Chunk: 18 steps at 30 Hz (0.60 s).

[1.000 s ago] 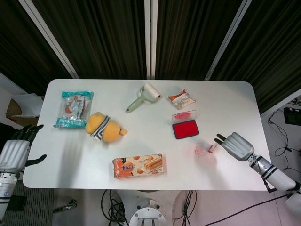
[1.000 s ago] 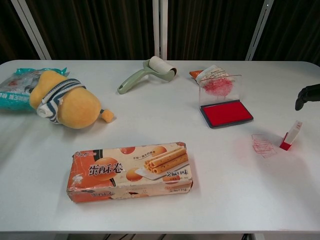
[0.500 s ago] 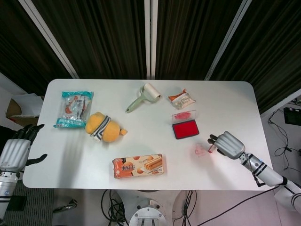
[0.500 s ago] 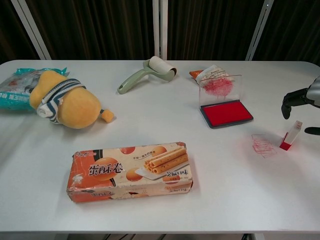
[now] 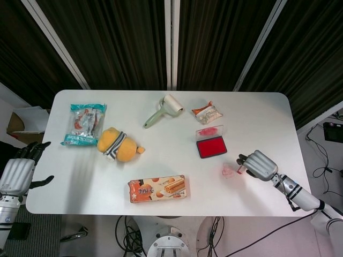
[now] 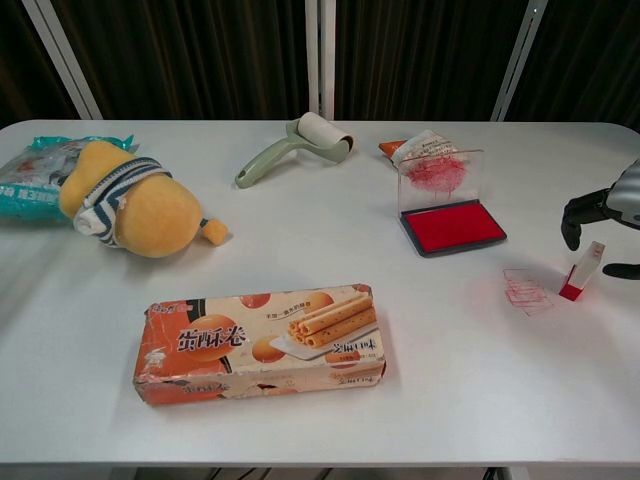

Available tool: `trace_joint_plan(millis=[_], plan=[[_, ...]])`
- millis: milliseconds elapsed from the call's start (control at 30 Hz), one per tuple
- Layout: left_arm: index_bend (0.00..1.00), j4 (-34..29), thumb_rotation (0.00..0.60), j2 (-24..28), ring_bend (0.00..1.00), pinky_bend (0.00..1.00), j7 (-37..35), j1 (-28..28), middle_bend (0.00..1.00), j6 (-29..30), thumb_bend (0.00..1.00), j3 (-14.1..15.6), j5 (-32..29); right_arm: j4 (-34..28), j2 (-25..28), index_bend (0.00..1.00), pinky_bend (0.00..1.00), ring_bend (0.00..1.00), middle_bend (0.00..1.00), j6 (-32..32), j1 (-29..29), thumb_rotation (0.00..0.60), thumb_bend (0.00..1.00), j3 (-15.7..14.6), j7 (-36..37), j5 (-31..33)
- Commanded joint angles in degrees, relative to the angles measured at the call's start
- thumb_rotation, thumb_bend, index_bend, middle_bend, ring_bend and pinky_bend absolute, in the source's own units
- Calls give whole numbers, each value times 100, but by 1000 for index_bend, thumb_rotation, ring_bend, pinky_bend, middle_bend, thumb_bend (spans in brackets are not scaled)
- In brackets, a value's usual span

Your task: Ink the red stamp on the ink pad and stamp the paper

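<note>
1. Right hand (image 5: 259,164) sits at the table's (image 5: 161,155) 4 o'clock edge area, fingers curled round the stamp (image 6: 581,270); a fingertip on either side, but can't tell if they actually touch it.
2. Stamp stands upright on the table, red base down, white top tilted slightly. In the chest view the dark fingers (image 6: 574,213) sit just at its 11 o'clock, thumb tip at its 3 o'clock.
3. Paper (image 6: 526,290), small, w/ red marks, lies flat just at 9 o'clock of the stamp, apart from it.
4. Ink pad (image 5: 211,146) is open, red face up, clear lid (image 6: 440,176) standing upright at its far edge w/ red smears. It's at 11 o'clock from the stamp, near but apart.
5. Left hand (image 5: 19,171) is off the table's 8 o'clock corner, fingers spread, holding nothing.
6. Others on table: lint roller (image 5: 163,110) at 12 o'clock; small snack packet (image 5: 207,112) just behind the ink pad; plush toy (image 5: 119,145) at 9 o'clock; teal snack bag (image 5: 84,123) at 10 o'clock of the toy; biscuit box (image 5: 157,188) at 6 o'clock near the front edge.
</note>
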Motion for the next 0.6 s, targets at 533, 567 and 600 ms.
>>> trace_joint_plan(millis=[533,567,600], plan=[[131,0,600,16,118,210,10,8,183,-1,120,2,-32,516,-362,490,1000,782,433,-10,30,600,242,-186,305,93],[131,-5,600,18,118,210,14,6,183,-4,121,3,-31,540,-377,494,1000,782,436,-2,25,600,242,-194,314,100],[131,-8,600,19,119,210,16,5,183,-5,121,3,-30,558,-389,501,1000,782,442,4,22,600,242,-198,321,106]])
